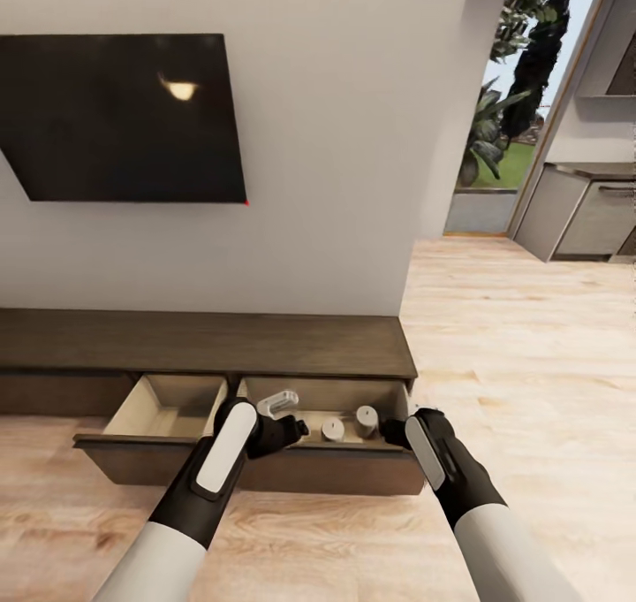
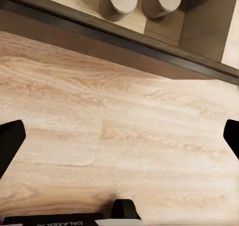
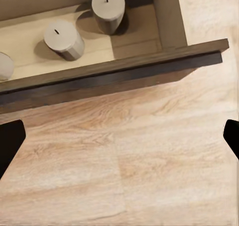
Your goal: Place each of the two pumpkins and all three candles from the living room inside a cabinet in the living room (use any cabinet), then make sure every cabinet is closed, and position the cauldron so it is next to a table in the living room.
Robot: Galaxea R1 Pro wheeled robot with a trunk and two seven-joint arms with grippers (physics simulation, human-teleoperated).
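While both grippers gape (empty), candles [image 3: 63, 38] stand beyond — inside the cabinet [image 1: 265, 341] drawer.

My head camera looks forward and down at the cabinet [image 1: 203, 341] from near; both wrist cameras point down at the floor [image 2: 119, 136], sharing the right open drawer [image 3: 169, 22] (candles [image 3: 63, 39] inside).

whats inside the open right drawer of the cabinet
Three grey-beige candles sit on the pale drawer floor: one by the side wall, one beside it, a third cut off at the right wrist view's edge. The left arm covers part of the drawer.
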